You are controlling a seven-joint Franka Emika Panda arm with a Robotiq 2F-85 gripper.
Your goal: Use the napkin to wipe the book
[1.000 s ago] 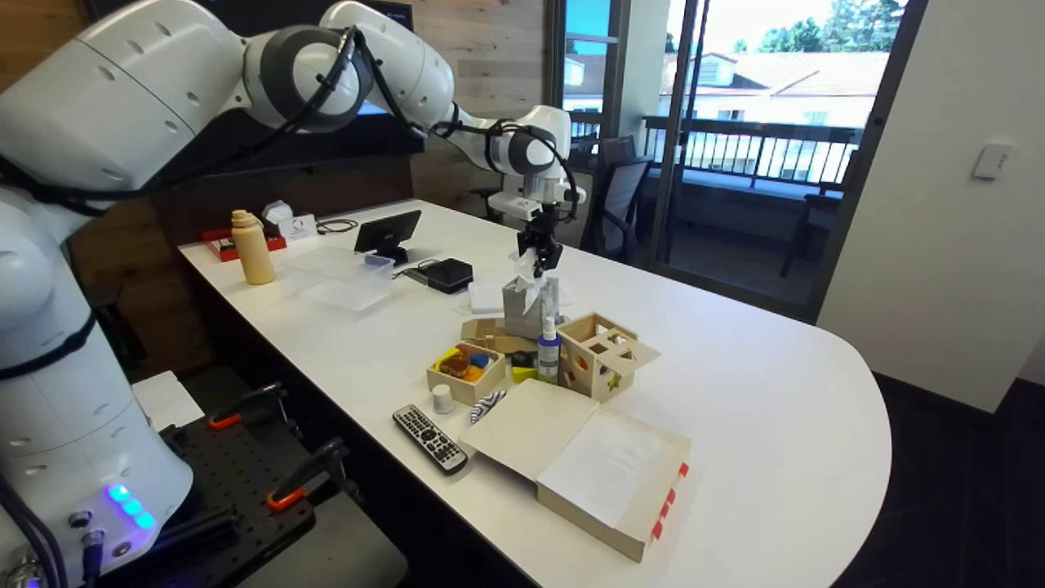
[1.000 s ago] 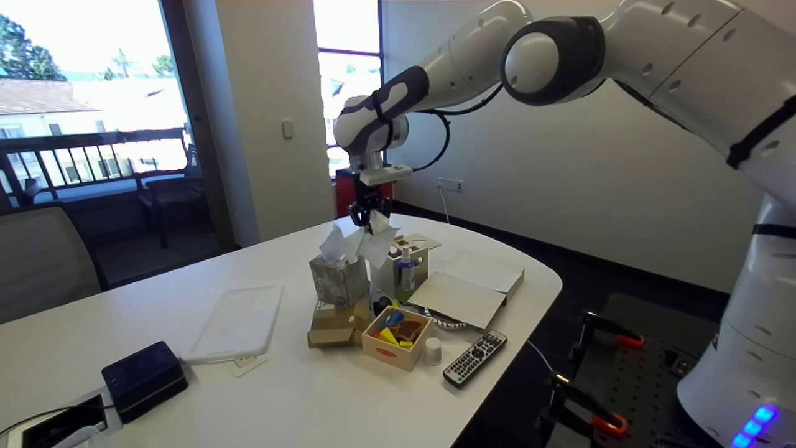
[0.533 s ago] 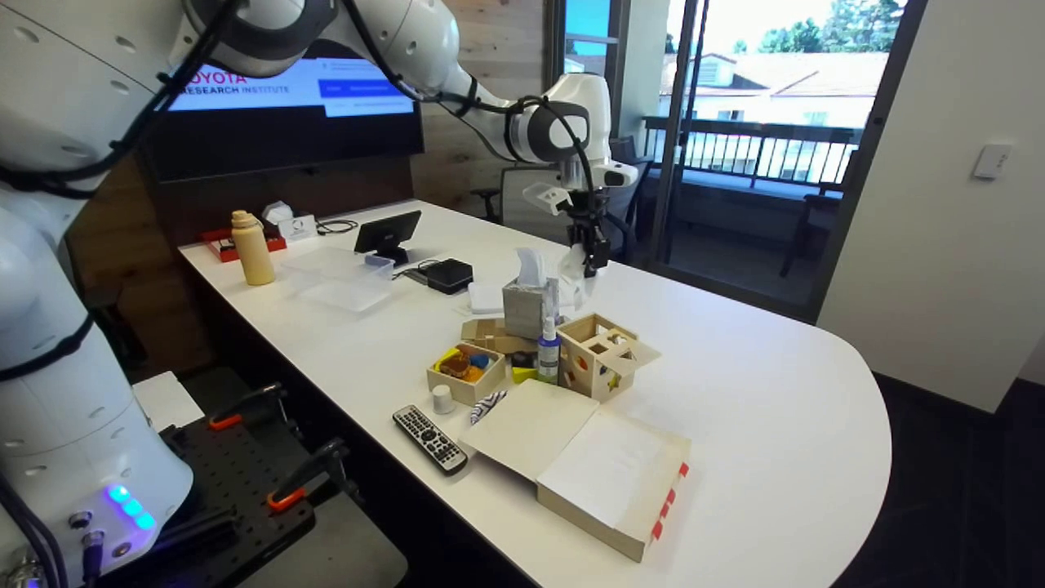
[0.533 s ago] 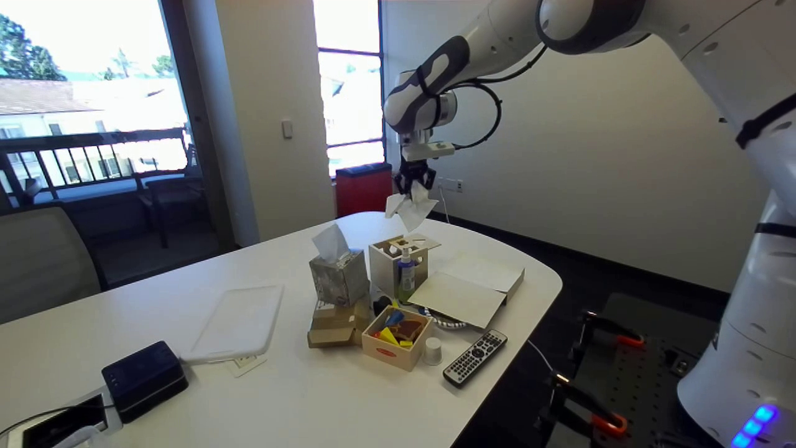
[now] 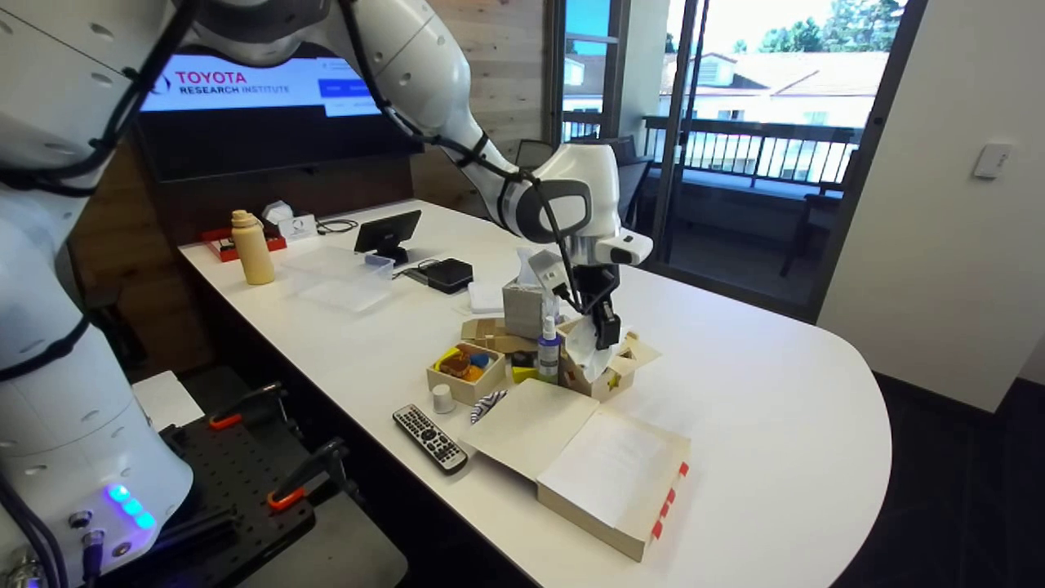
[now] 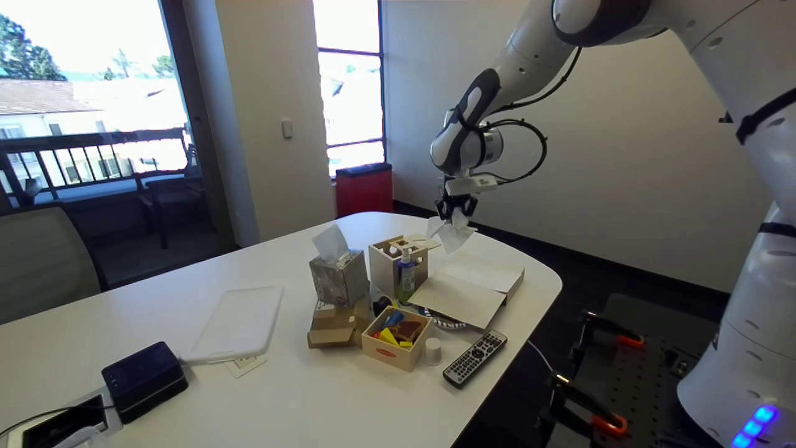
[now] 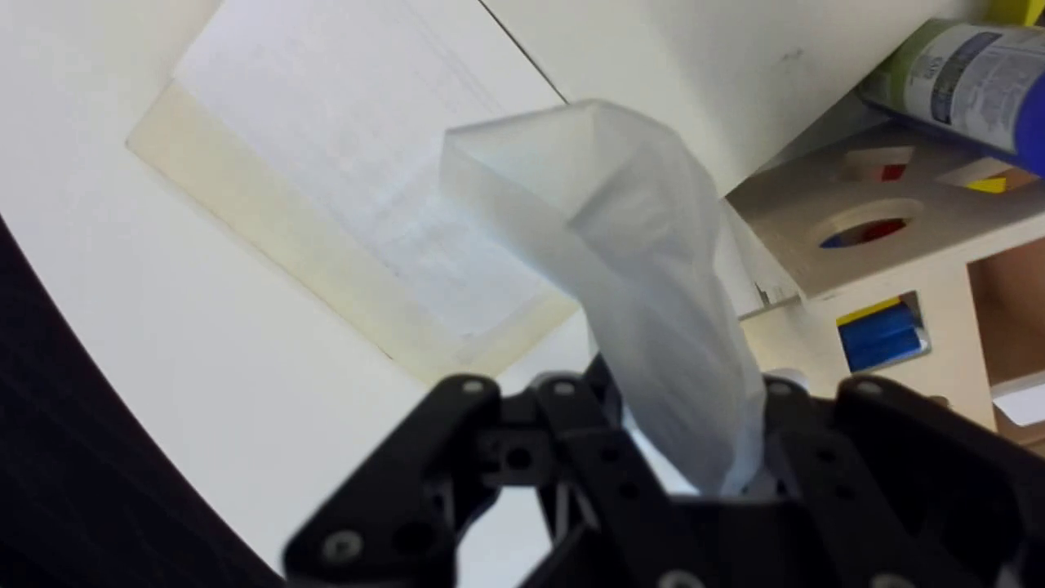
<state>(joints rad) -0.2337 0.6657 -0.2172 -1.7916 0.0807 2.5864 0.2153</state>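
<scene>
The book lies open on the table, with a cream cover and red marks along one edge; it also shows in the exterior view and the wrist view. My gripper is shut on the napkin, a thin crumpled white sheet that hangs below the fingers. In an exterior view the gripper holds the napkin in the air above the book's far side. In the wrist view the napkin rises from between the fingers and covers part of the book.
A wooden shape box and a blue spray bottle stand close beside the book. A tissue box, a tray of toy blocks, a small white cup and a remote control are nearby.
My gripper has drawn the napkin away from the tissue box, carried it past the wooden shape box toward the book and lowered it. Another tissue sticks out of the tissue box.
</scene>
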